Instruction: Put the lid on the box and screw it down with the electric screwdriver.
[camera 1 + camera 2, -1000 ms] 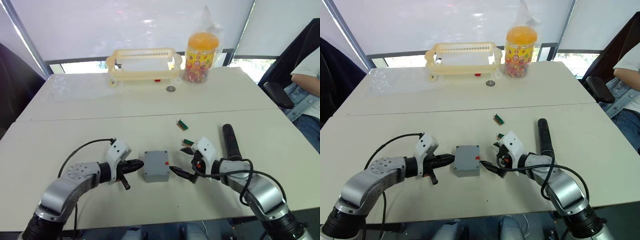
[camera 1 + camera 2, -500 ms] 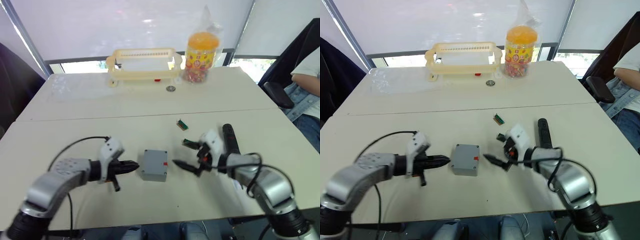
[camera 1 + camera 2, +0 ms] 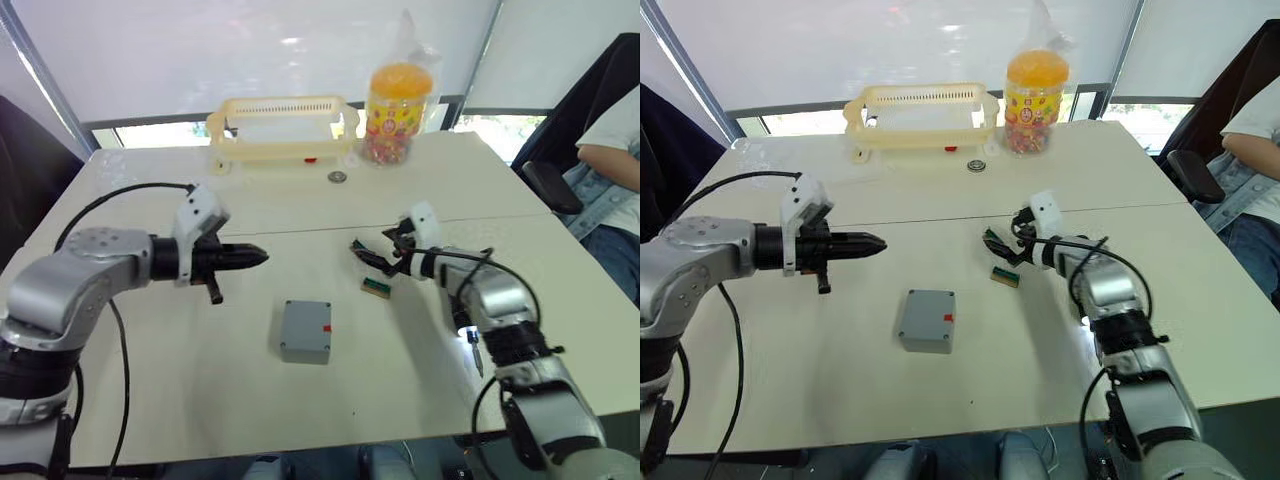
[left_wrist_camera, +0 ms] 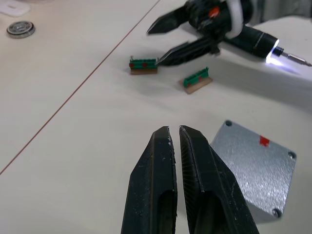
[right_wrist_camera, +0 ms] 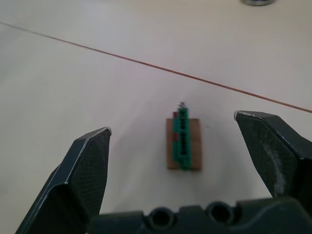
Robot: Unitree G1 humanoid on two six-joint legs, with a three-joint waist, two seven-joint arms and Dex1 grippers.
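The box [image 3: 306,331] sits on the tabletop [image 3: 200,380] between the two arms, well apart from both. Its top face is closed by a flat plate with screw holes at the corners and a small red mark, so I judge the lid to be already seated on it; whether any screws are in, I cannot tell.

The left hand [image 3: 252,257] hangs above the tabletop on the robot's left, fingers pressed together with nothing between them, tips pointing toward the centre. The left wrist view looks past those closed fingers [image 4: 161,161] down at the box, so the arm, still moving, is clear of the work and not holding the box in place.

The right hand [image 3: 992,246] is spread wide and empty, just beyond the box's far right. Its wrist view shows a small green-and-brown terminal strip [image 5: 183,142] lying between the open fingers on the tabletop. A second such strip [image 3: 377,288] lies nearby.

The electric screwdriver [image 3: 466,330] lies flat on the tabletop under the right forearm, its tip light on, bit pointing toward the near edge. It is not gripped.

Room for moving: the box has bare tabletop on all sides, well in from the near edge. The yellow rack [image 3: 280,125], the candy jar [image 3: 397,100] and a small round metal piece [image 3: 337,177] stand far back, out of the way. A seated person's arm [image 3: 610,160] is at the far right, off the tabletop. Picking up the terminal strip between the right hand's open fingers looks to be the next need.
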